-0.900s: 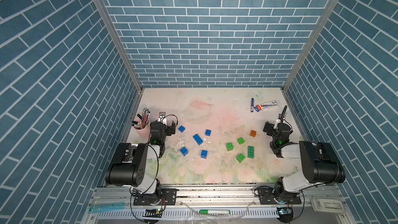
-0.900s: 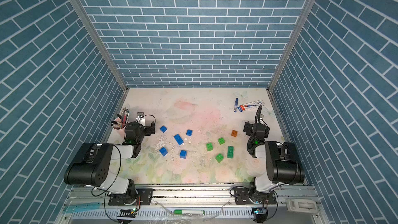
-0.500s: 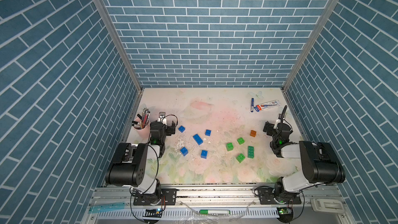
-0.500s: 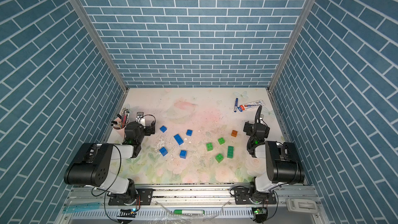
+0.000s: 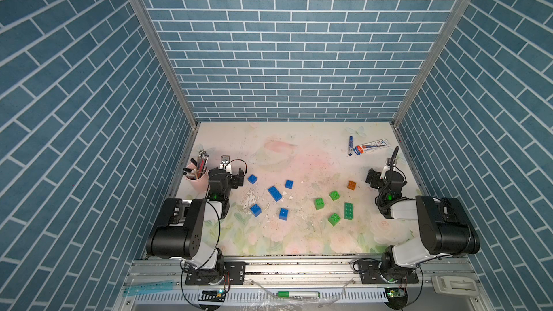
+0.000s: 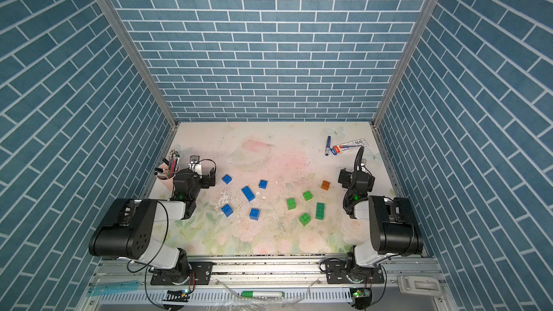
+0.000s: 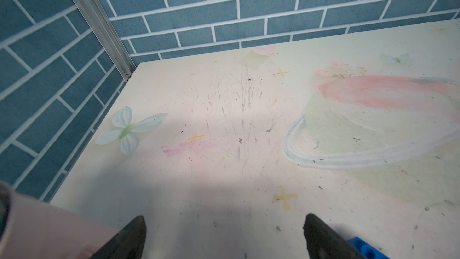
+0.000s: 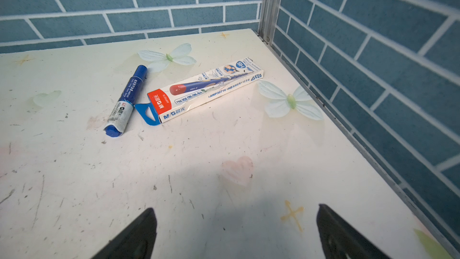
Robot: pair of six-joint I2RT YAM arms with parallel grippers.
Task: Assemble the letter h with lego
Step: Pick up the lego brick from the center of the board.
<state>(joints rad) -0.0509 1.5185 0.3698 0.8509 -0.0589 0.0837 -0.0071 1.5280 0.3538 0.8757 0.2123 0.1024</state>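
Lying scattered on the desk, unjoined, blue lego bricks sit left of centre, green lego bricks right of them, orange brick just above; left gripper and right gripper gape, empty.

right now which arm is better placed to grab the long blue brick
Likely left. The long blue brick lies nearer the open left gripper; the right gripper, also open, sits beyond the green bricks.
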